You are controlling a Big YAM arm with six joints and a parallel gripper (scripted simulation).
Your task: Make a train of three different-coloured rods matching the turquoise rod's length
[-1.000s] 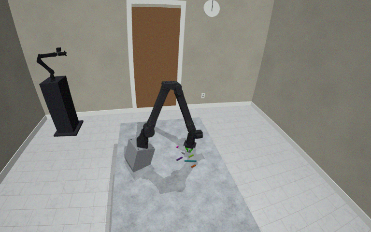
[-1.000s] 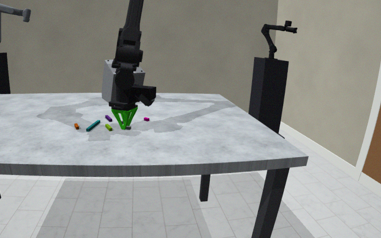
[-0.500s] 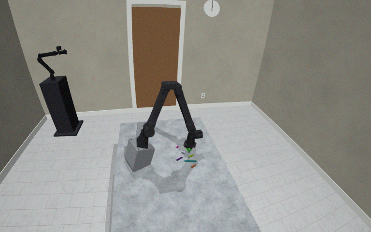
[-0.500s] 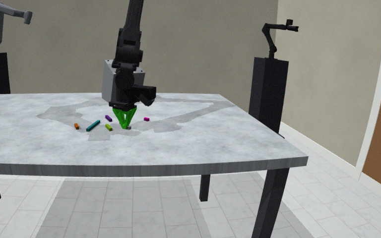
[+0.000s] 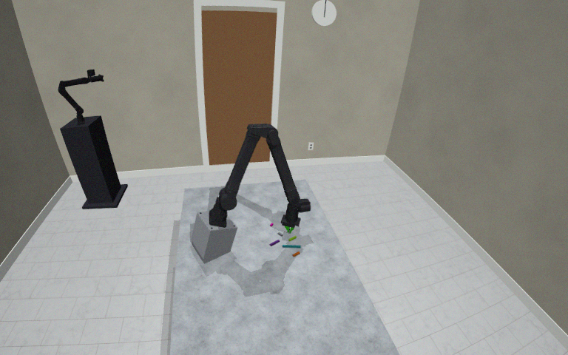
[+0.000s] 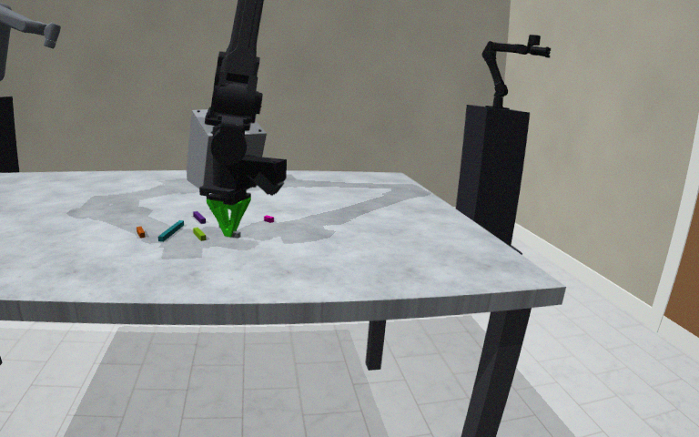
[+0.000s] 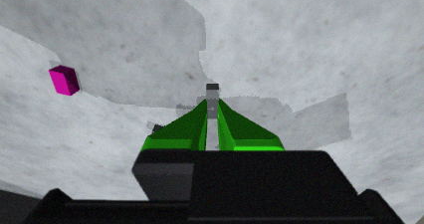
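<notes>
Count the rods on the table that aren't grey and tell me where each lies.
5. In the exterior view: orange rod far left, turquoise rod next, purple rod behind lime rod, magenta rod right. The arm may hide others.
</notes>
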